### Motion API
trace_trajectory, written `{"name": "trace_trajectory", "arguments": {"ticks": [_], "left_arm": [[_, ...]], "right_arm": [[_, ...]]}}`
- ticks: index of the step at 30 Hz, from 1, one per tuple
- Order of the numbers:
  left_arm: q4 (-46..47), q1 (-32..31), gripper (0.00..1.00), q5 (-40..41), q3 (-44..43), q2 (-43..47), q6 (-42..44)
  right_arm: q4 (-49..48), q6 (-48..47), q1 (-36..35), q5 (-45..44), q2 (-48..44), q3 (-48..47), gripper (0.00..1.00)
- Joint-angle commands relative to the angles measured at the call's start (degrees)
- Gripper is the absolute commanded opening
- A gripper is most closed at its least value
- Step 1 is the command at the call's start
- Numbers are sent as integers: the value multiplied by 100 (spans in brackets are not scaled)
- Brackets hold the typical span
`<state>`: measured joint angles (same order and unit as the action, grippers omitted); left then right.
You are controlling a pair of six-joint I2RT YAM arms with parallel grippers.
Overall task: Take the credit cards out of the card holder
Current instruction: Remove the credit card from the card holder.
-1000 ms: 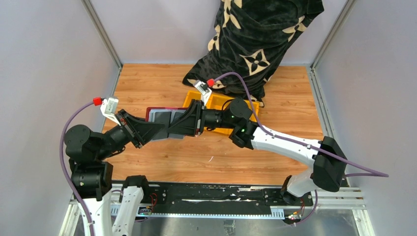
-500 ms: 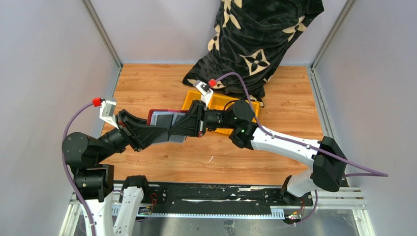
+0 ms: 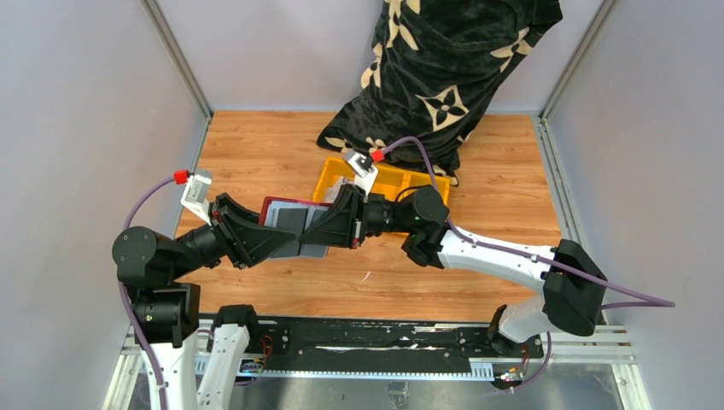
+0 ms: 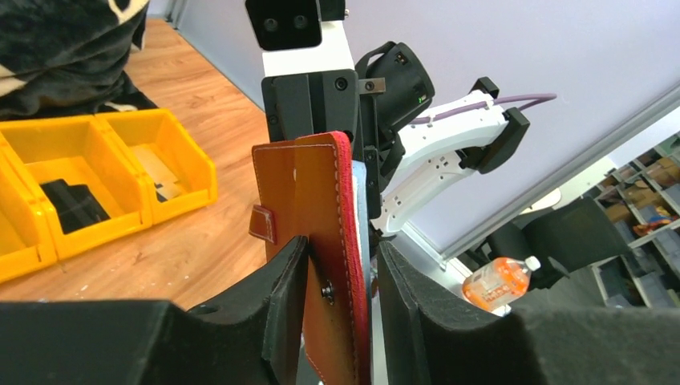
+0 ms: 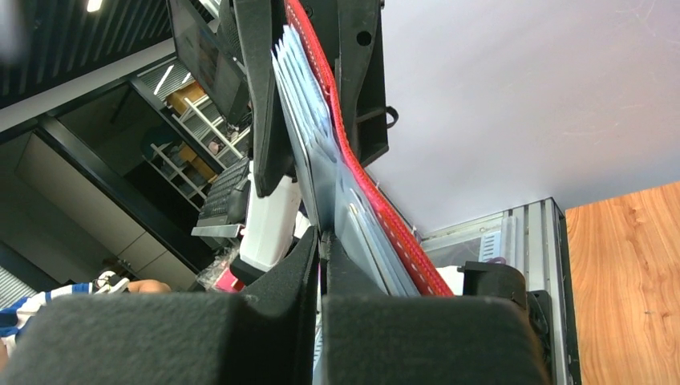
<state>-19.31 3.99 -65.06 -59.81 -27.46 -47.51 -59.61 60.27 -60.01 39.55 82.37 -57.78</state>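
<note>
Small brown leather-like folding card holder [image 4: 309, 200] was held up off the wooden table [image 3: 256, 145] between the two grippers, just left of the yellow three-compartment plastic bin [image 4: 180, 152]. From the top view it was open, silvery-grey inside facing up. Small brown snap tab [image 4: 261, 223] stuck out from the outer cover.

Left gripper [image 4: 341, 257]: jaws stood either side of the card holder, one finger [image 4: 281, 305] against the leather; clamped or loose, cannot tell.

Right gripper [image 5: 321, 241]: jaws closed tight, pinching the edge of the thin clear plastic card sleeves [image 5: 329, 176], which fanned out of the card holder's inner side. How many sleeves were pinched, cannot tell.

Black cloth with tan flower print [image 3: 444, 68] lay at the far edge behind the bin.
</note>
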Motion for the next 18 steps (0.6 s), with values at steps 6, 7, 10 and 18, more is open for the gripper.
{"name": "trace_trajectory", "arguments": {"ticks": [6,7,10,18], "left_arm": [[272,-39,31,-288,62,-1,-408],[272,-39,29,-282,67,1,-416],[271,-39,24,-267,78,10,-443],[260,-39,12,-150,66,-2,-505]], "right_arm": [[-455,-91,-64,-69,-450,534,0],[-448,-102,-59,-64,-472,541,0],[-454,-112,-55,-70,-517,546,0],[-722,48,-64,-146,-432,467,29]]}}
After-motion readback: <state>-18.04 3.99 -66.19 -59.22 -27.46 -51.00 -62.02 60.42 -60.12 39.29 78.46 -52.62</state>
